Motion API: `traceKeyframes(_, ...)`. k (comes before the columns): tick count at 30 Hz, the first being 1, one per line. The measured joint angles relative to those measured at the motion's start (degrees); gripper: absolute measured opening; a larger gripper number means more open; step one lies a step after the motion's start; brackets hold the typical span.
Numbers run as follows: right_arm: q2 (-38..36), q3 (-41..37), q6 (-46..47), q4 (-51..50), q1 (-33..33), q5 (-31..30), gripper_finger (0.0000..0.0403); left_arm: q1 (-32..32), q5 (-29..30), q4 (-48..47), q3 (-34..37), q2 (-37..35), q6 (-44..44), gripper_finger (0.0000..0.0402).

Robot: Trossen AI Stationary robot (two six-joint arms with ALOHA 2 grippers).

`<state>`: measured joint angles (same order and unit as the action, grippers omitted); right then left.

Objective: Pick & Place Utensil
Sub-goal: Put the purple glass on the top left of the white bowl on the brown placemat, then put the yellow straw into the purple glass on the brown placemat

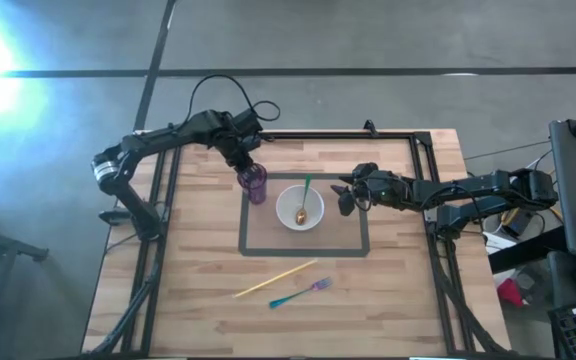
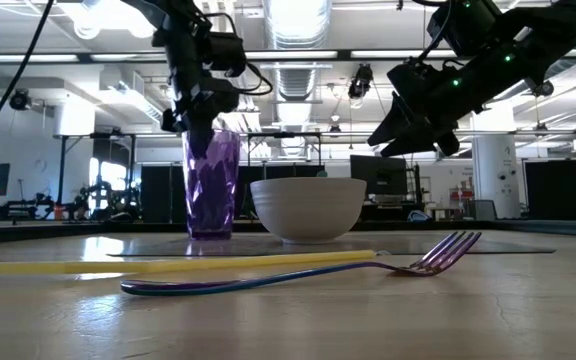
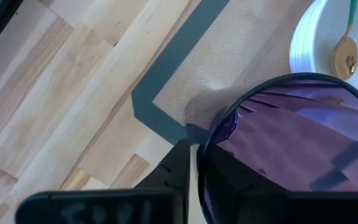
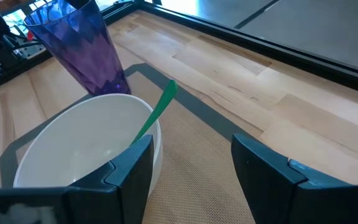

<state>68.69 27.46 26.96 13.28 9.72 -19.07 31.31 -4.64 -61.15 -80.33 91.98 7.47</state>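
**Spoon in bowl, fork and chopstick still out on the counter**

- Nearest the lower edge of the high view: fork (image 1: 299,294), teal handle and purple tines, lying flat on the bare counter (image 1: 408,290) at lower centre. Untouched as far as I can see.
- Just above it: yellow chopstick (image 1: 275,279), lying diagonally, also off the mat. Nothing near either one.
- Centre frame: white bowl (image 1: 300,207) on the grey-bordered mat (image 1: 342,236). Spoon (image 1: 304,200) with green handle already sits inside, handle leaning on the bowl's upper rim. So one utensil looks placed.
- Right gripper (image 1: 349,198) hovers just right of the bowl, above the mat, fingers (image 4: 128,163) half open and holding nothing.
- Left gripper (image 1: 249,160) is at the purple cup (image 1: 256,183), upper left of the bowl. One finger is outside the rim; it's clamped on the rim.
- Judgement: partway through at best. Two utensils remain if all are meant to move, and the cup is empty.
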Motion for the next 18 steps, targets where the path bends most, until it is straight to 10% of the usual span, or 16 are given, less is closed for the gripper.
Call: traceKeyframes(18, 0.00, 0.00, 0.00, 0.00, 0.00, 0.00, 0.0210, 0.02, -0.01, -0.18, -1.73, -0.04, -0.01, 0.0165)
